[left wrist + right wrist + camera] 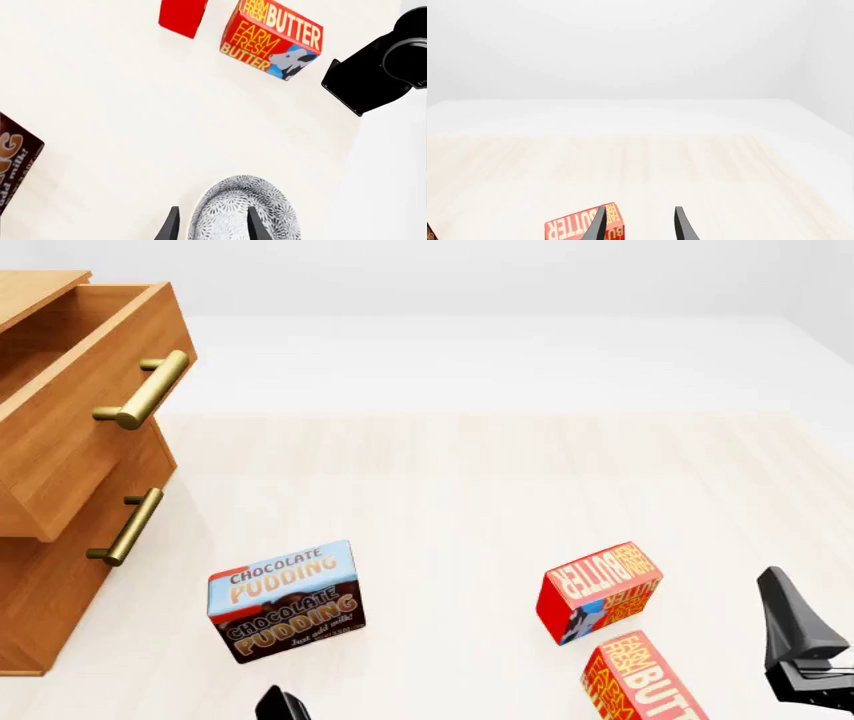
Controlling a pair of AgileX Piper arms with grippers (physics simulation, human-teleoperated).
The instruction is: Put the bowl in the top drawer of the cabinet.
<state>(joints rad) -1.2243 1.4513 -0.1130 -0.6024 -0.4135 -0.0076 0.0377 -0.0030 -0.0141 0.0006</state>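
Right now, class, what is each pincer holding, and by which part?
The left pincer straddles the bowl at its rim; a closed grip cannot be confirmed. The right pincer holds nothing.

we see bright, even, flat light in all three views, no clear source. the table (534, 490) is pale and nearly washed out; in the left wrist view it blows almost to white. shadows are faint and soft, just a slight dark patch under the pudding box (284, 602) and the butter boxes (599, 590). the cabinet (60, 470) face shades darker under the open top drawer (80, 410). the brass handle (144, 390) carries a soft highlight, no hard glare. everything renders sharp, no motion blur, no grain. box print stays readable. the bowl (241, 210) pattern looks crisp. no edge bending that we can tell. the background fades to plain light grey.
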